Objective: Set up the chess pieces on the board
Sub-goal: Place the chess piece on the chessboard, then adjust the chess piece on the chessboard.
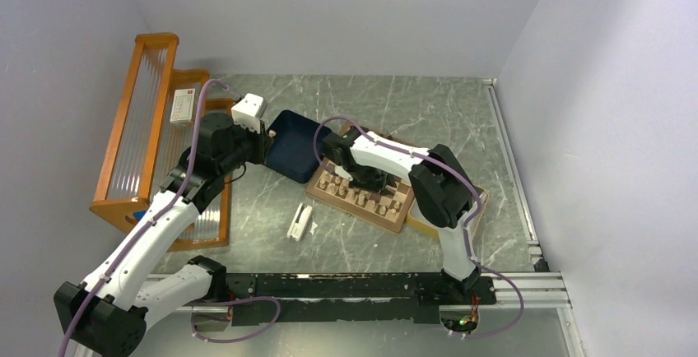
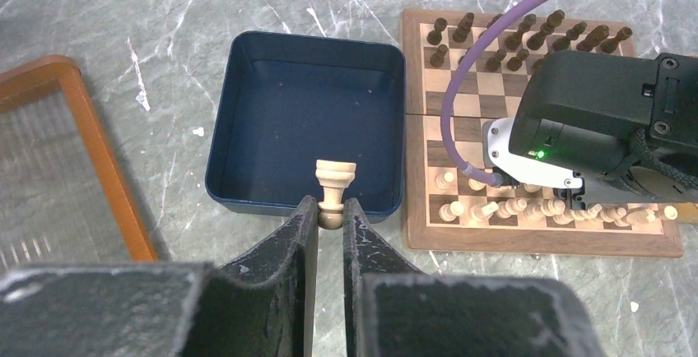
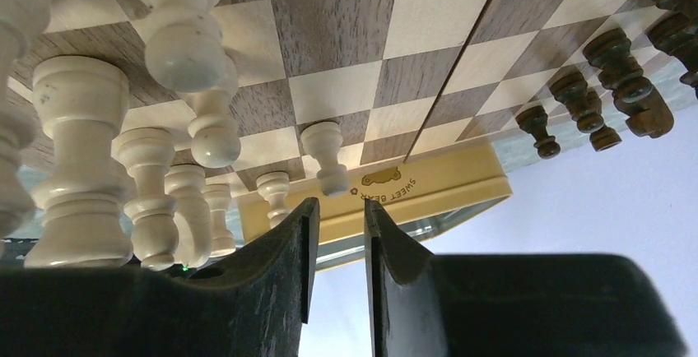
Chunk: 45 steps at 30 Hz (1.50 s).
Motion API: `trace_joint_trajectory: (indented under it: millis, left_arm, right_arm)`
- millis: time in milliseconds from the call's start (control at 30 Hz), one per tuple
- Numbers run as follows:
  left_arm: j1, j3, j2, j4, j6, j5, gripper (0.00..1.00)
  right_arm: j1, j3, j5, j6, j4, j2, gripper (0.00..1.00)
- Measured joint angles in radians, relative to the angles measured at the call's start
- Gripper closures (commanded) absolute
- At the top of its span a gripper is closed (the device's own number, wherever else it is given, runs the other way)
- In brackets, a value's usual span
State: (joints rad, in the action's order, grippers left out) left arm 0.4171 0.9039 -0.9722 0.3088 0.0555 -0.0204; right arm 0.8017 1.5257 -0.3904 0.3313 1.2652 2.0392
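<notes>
My left gripper point(image 2: 331, 213) is shut on the rounded end of a pale tan chess piece point(image 2: 336, 183), held over the near rim of the dark blue tray point(image 2: 222, 110). The board point(image 2: 535, 243) lies to the right, with pale pieces point(image 2: 510, 207) along its near rows and dark pieces point(image 2: 527, 36) along its far rows. My right gripper point(image 3: 336, 209) hovers low over the board point(image 3: 329, 85) among the pale pieces point(image 3: 82, 159), jaws parted and empty. A pale pawn point(image 3: 327, 155) stands just beyond its fingertips. Dark pieces point(image 3: 625, 77) line the far side.
An orange wooden rack point(image 1: 140, 127) stands at the left. A small white object point(image 1: 300, 223) lies on the marble table in front of the board point(image 1: 387, 219). A pale yellow-rimmed tray point(image 3: 411, 188) sits against the board's right edge. My right arm's wrist point(image 2: 601, 127) hangs over the board.
</notes>
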Motion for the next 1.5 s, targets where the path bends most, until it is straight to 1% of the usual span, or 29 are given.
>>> trace_joint_trajectory:
  millis: [100, 367, 567, 700, 833, 1000, 1067, 1167, 1333, 1500]
  left_arm:
    - [0.001, 0.0, 0.0, 0.0, 0.0, 0.0, 0.95]
    - [0.006, 0.0, 0.0, 0.0, 0.0, 0.001, 0.95]
    - [0.013, 0.0, 0.0, 0.0, 0.0, 0.001, 0.95]
    - [0.024, 0.0, 0.0, 0.0, 0.0, 0.0, 0.95]
    - [0.027, 0.0, 0.0, 0.0, 0.0, 0.0, 0.95]
    - [0.034, 0.0, -0.003, 0.0, 0.0, -0.004, 0.95]
    - [0.034, 0.0, -0.003, 0.0, 0.0, -0.006, 0.95]
    - [0.037, 0.0, -0.003, 0.0, 0.0, -0.007, 0.95]
    - [0.039, 0.0, -0.005, -0.001, 0.0, -0.01, 0.95]
    - [0.043, 0.0, -0.008, -0.001, 0.0, -0.01, 0.95]
  right_arm:
    - [-0.002, 0.008, 0.0, 0.001, 0.0, 0.0, 0.71]
    - [-0.002, 0.067, 0.001, -0.006, -0.015, -0.008, 0.71]
    - [-0.002, 0.067, 0.008, -0.038, -0.048, -0.105, 0.71]
    - [-0.017, 0.058, 0.008, -0.102, -0.105, -0.203, 0.72]
    - [-0.064, 0.038, 0.02, -0.224, -0.164, -0.253, 0.71]
    - [-0.13, -0.109, 0.057, -0.4, -0.281, -0.306, 0.71]
    - [-0.142, -0.184, 0.071, -0.457, -0.321, -0.342, 0.69]
    - [-0.166, -0.28, 0.118, -0.532, -0.393, -0.417, 0.68]
    - [-0.228, -0.377, 0.18, -0.613, -0.509, -0.515, 0.68]
    - [-0.242, -0.421, 0.222, -0.649, -0.581, -0.529, 0.68]
